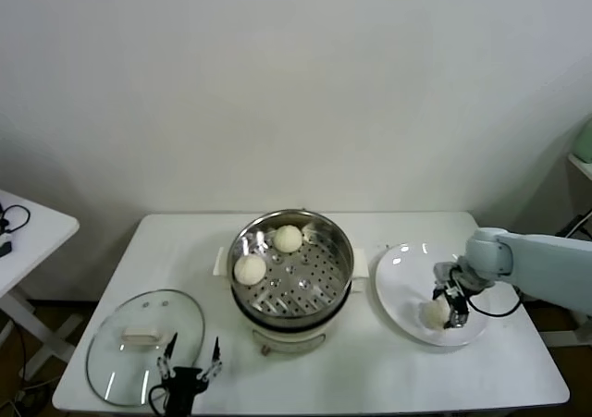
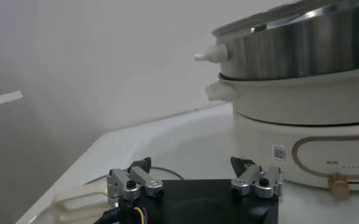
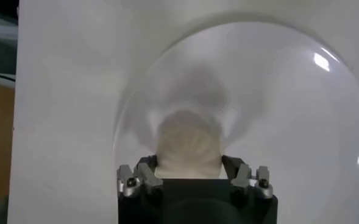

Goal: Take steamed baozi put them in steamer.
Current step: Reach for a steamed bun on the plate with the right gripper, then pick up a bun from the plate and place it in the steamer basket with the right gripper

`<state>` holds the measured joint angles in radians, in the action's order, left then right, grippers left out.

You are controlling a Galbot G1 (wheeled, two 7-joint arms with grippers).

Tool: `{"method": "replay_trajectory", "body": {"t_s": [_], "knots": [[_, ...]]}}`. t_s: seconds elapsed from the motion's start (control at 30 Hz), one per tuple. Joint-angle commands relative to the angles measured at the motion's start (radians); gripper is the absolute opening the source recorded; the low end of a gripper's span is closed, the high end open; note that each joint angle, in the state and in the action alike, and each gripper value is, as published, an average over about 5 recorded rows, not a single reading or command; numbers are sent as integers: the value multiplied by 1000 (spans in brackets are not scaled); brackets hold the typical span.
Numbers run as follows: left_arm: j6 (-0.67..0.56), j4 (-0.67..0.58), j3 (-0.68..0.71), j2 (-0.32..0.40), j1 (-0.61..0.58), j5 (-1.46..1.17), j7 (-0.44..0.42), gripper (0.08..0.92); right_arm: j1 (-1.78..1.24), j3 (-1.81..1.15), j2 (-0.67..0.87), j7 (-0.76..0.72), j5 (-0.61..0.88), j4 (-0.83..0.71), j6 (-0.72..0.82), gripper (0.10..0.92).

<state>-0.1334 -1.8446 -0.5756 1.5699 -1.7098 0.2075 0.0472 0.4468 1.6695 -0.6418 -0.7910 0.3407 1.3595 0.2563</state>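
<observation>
The steamer (image 1: 338, 251) stands mid-table, a shiny steel pot on a white base, with two baozi (image 1: 288, 239) (image 1: 250, 269) on its perforated tray. My right gripper (image 1: 452, 308) is down on the white plate (image 1: 398, 278), with its fingers closing on both sides of a third baozi (image 1: 434, 313). In the right wrist view this bun (image 3: 188, 143) fills the gap of the right gripper (image 3: 188, 169), resting on the plate (image 3: 277, 91). My left gripper (image 1: 190, 361) is parked open and empty near the table's front edge; it also shows in the left wrist view (image 2: 194, 167), beside the steamer (image 2: 301, 42). A fourth baozi is not in view.
A round glass lid (image 1: 139, 343) lies flat at the front left, just left of the left gripper; its white handle shows in the left wrist view (image 2: 75, 204). A second small white table (image 1: 28, 227) stands at the far left. The table's front edge is close to the left gripper.
</observation>
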Motion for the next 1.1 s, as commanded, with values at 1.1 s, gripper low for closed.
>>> {"method": "replay_trajectory", "body": {"t_s": [1.1], "knots": [[-28, -4, 7, -8, -31, 15, 5, 823, 595, -121, -429, -202, -150, 431, -549, 677]]}}
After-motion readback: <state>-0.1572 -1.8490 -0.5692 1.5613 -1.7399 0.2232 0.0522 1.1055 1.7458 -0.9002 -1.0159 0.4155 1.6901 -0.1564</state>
